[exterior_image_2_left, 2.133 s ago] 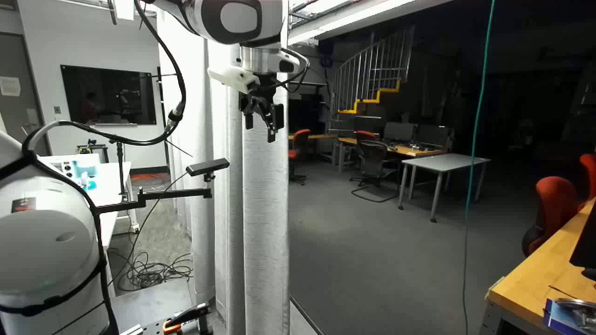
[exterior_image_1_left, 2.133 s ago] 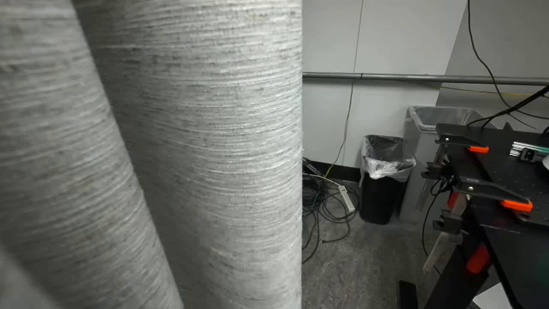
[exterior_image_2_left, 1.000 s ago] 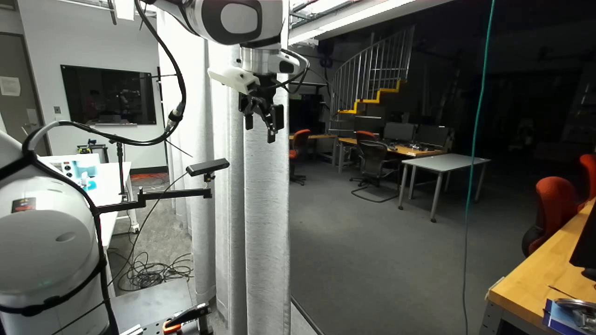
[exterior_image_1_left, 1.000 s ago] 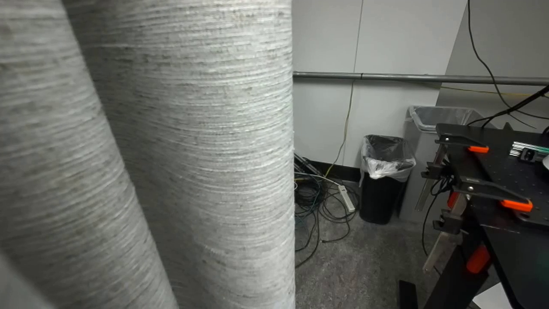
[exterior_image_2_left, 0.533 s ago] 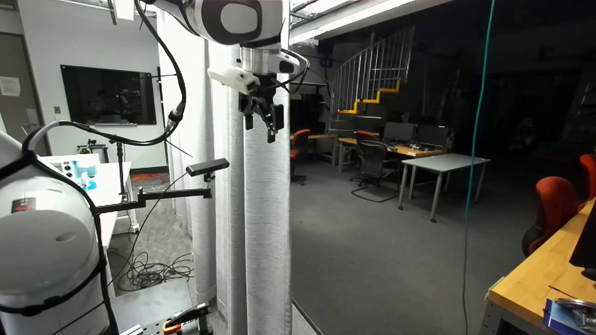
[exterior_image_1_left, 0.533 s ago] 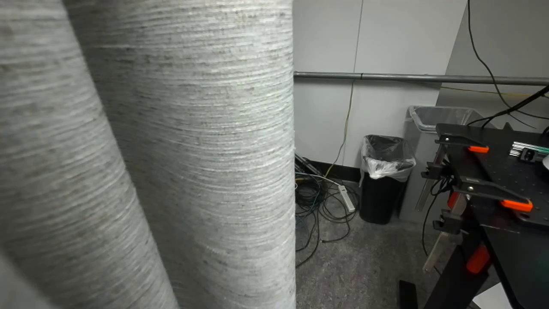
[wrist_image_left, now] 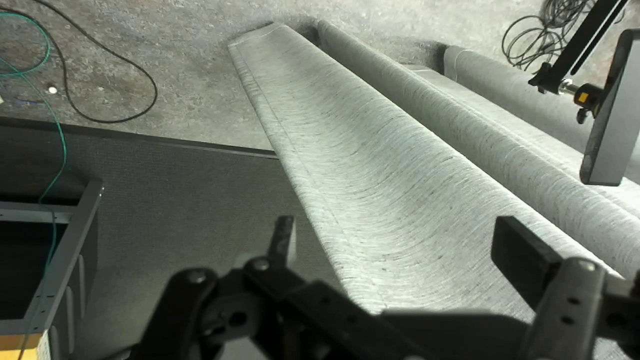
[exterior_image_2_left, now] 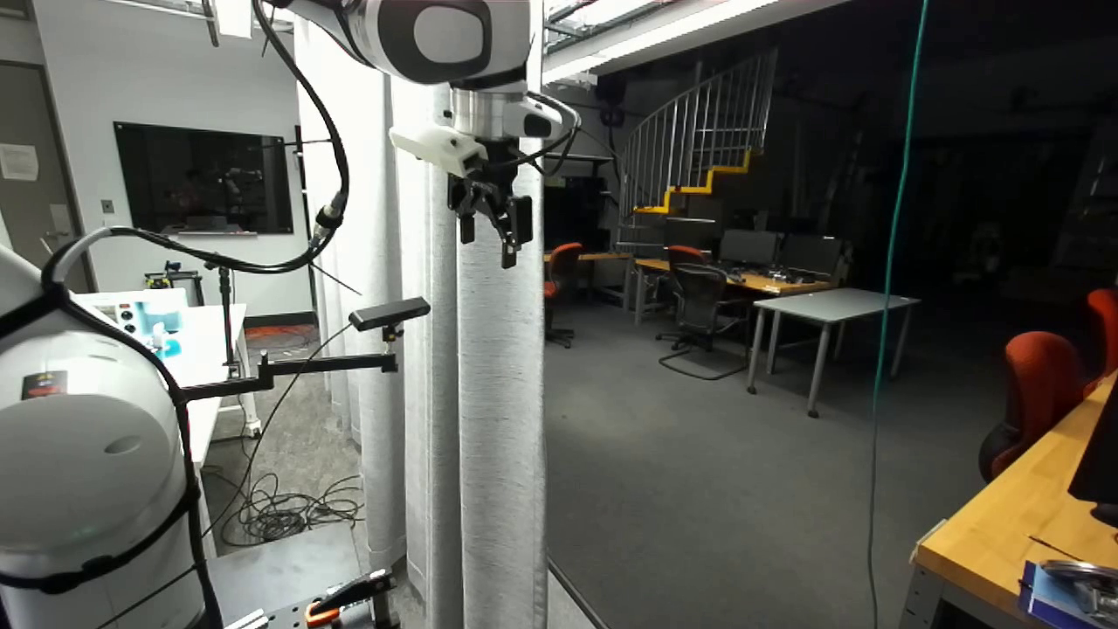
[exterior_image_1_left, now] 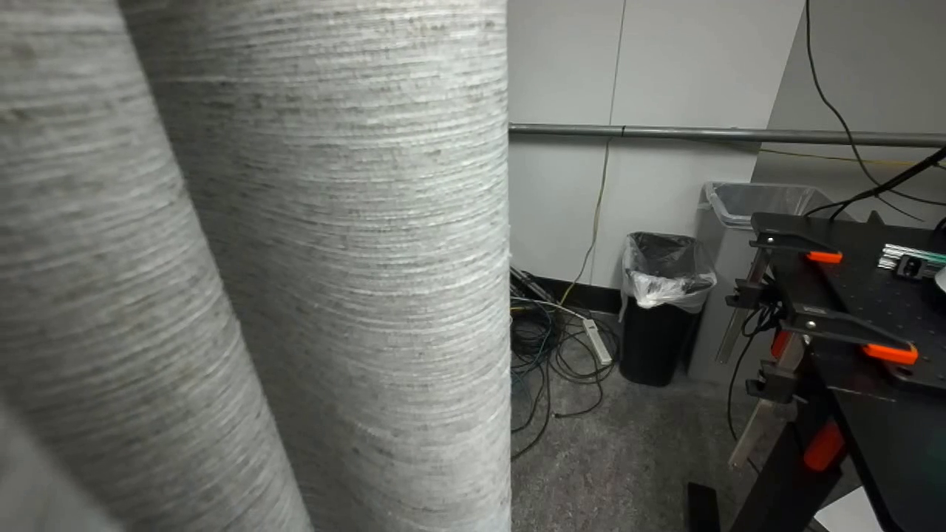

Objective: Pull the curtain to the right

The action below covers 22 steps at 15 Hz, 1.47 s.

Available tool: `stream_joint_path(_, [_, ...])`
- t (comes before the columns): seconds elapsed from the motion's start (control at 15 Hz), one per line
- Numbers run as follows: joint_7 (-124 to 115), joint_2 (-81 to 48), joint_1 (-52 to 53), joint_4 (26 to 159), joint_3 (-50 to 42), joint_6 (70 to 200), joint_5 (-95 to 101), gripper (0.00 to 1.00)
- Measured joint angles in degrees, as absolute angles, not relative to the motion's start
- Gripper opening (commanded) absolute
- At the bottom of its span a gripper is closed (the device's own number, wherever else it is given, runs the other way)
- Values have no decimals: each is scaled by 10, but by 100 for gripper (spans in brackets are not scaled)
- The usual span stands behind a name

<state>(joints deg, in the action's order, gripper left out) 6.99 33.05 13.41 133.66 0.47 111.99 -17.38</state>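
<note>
Judged pre-grasp: gripper jaws wide apart, curtain visible through the gap, contact unclear. Next, likely: close on its edge, pull.

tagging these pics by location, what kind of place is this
Probably a robotics lab: there's a robot arm by a curtain, coiled cables on the floor, and a desk with monitors beyond.
</note>
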Motion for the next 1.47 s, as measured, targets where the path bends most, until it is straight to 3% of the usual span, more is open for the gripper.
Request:
stream_joint_path(0.87, [78, 320, 132, 1340, 8, 1120, -174, 100])
stream_joint_path(1.47, [229, 200, 128, 1336, -12, 1176, -176, 100])
